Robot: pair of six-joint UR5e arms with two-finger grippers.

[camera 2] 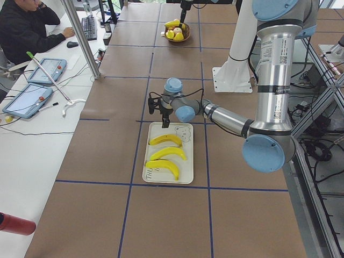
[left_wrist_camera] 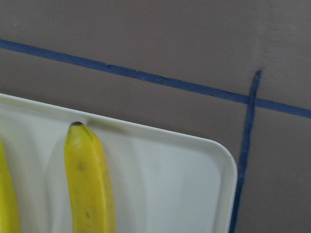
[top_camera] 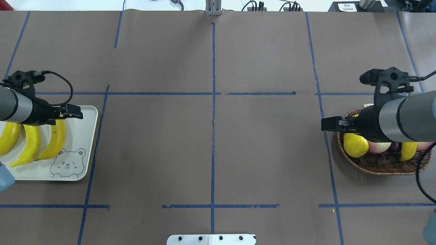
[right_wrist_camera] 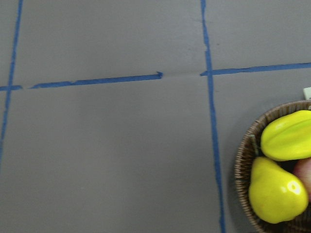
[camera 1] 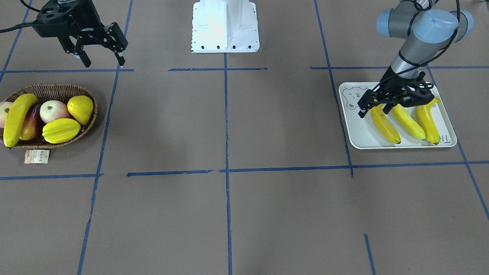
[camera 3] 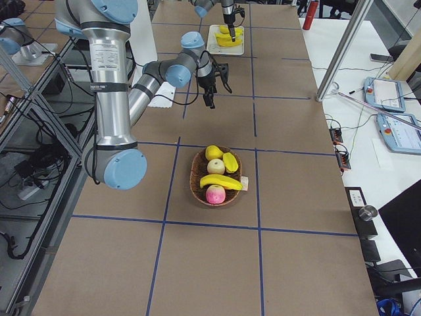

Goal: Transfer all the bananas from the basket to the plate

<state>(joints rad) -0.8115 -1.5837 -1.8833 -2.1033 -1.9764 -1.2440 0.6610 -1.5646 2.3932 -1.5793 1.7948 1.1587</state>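
Three bananas (camera 1: 408, 122) lie side by side on the white plate (camera 1: 355, 126), which has a bear drawing at one corner. My left gripper (camera 1: 374, 111) hovers open just above the front ends of the bananas, holding nothing. In the left wrist view one banana (left_wrist_camera: 90, 184) rests flat on the plate (left_wrist_camera: 175, 184). One more banana (camera 1: 17, 116) lies in the wicker basket (camera 1: 49, 88). My right gripper (camera 1: 102, 59) hangs open and empty above the table, on the mid-table side of the basket.
The basket also holds a starfruit (camera 1: 61, 130), a yellow pear (camera 1: 81, 109), apples (camera 1: 53, 110) and a reddish fruit. A paper tag (camera 1: 37, 156) lies in front of it. The robot base (camera 1: 225, 26) stands mid-table. A seated person (camera 2: 27, 32) works at the side table.
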